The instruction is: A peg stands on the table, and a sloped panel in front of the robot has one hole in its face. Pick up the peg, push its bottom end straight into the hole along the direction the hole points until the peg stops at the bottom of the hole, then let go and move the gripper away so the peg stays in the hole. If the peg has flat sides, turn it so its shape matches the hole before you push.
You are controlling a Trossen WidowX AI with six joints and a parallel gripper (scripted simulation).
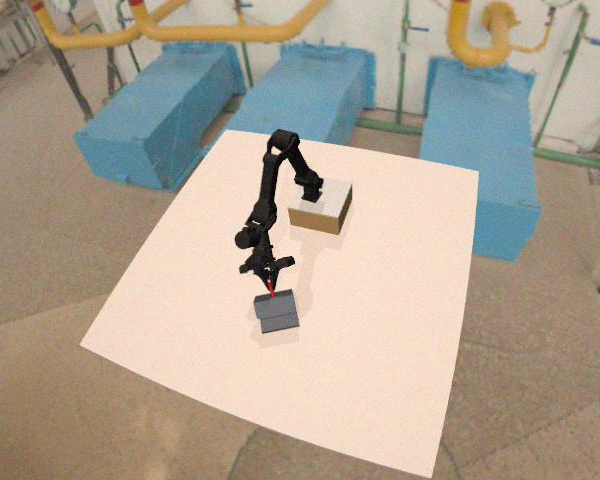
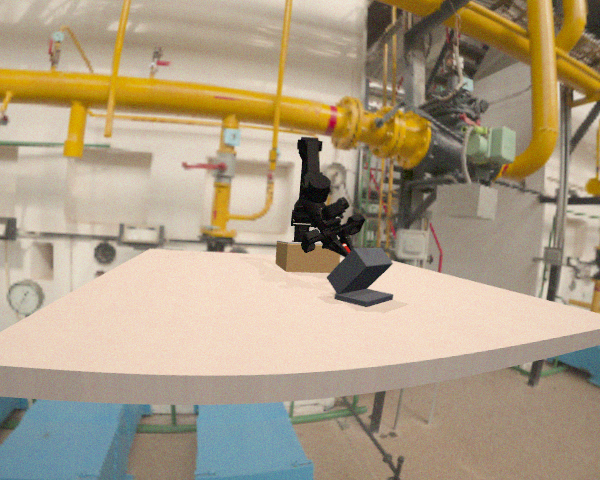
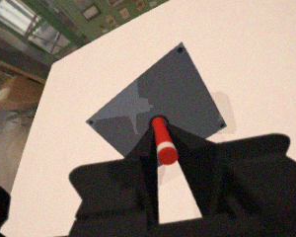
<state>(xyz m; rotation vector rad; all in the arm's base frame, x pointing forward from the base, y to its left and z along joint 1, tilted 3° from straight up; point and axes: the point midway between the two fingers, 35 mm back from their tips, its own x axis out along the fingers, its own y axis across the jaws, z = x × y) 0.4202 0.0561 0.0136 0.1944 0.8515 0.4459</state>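
Observation:
A round red peg (image 1: 269,284) (image 2: 347,248) (image 3: 161,135) with a pale band near its top end is tilted toward the dark grey sloped panel (image 1: 275,305) (image 2: 357,271) (image 3: 187,94). My gripper (image 1: 272,285) (image 3: 160,129) is shut on the peg, its fingertips close to the panel's face. In the wrist view the peg's far end is at the hole (image 3: 158,116), with the dark rim showing around it. How deep the end sits is hidden; the top and exterior views hide the hole.
The panel's flat base plate (image 1: 279,323) (image 2: 363,297) rests on the pale table (image 1: 383,310) (image 2: 186,325). A brown box (image 1: 314,221) (image 2: 310,260) with a light top stands behind, under the arm's base. Dark screw heads mark the panel's corners.

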